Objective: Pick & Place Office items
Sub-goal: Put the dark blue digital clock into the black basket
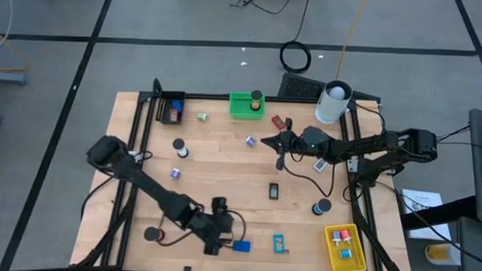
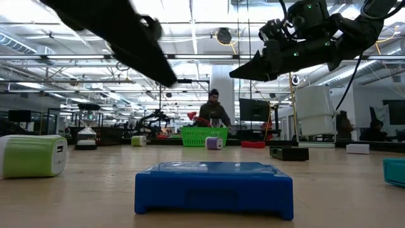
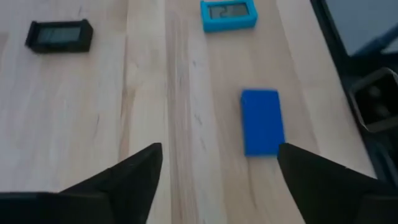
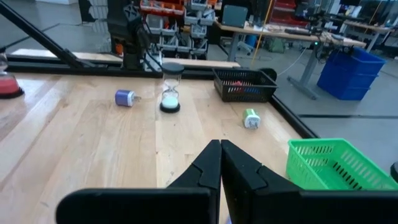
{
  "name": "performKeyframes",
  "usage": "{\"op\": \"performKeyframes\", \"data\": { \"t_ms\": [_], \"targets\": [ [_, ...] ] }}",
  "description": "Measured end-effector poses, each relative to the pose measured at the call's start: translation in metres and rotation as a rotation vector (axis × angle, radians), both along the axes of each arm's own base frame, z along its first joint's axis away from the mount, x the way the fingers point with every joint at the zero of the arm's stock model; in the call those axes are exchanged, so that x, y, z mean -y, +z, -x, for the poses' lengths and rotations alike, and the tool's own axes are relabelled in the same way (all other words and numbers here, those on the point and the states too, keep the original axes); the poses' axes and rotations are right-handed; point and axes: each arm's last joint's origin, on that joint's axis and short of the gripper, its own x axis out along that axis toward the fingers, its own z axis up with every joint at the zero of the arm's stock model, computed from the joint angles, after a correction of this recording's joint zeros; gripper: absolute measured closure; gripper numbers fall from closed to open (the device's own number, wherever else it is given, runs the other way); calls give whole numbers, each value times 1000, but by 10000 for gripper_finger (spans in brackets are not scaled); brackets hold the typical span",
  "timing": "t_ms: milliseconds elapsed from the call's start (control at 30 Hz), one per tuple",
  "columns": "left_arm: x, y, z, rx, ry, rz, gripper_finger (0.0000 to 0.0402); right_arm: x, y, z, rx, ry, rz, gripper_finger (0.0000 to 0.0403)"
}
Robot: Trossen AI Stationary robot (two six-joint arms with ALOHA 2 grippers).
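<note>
Left wrist view shows my left pincer [image 3: 217, 177] spread wide above the desk [image 3: 124, 112], blue block [image 3: 262, 122] lying flat just ahead and off-centre: descending now, one finger could land on it and shove it away. My right pincer [image 4: 221, 163] hangs pressed together mid-desk. From above, my arm partly hides that block.
</note>
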Motion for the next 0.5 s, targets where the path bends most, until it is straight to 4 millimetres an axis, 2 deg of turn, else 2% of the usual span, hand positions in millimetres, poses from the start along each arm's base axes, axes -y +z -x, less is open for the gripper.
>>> {"op": "performKeyframes", "data": {
  "t_ms": [233,367,500],
  "targets": [
    [10,-32,-21,65,-17,81,46,0,-1,0,-9,-2,-18,399],
    [23,-38,-23,132,-22,108,46,0,-1,0,-7,-4,-30,399],
    [30,-48,-19,115,8,96,46,0,-1,0,-7,-4,-31,399]
  ]
}}
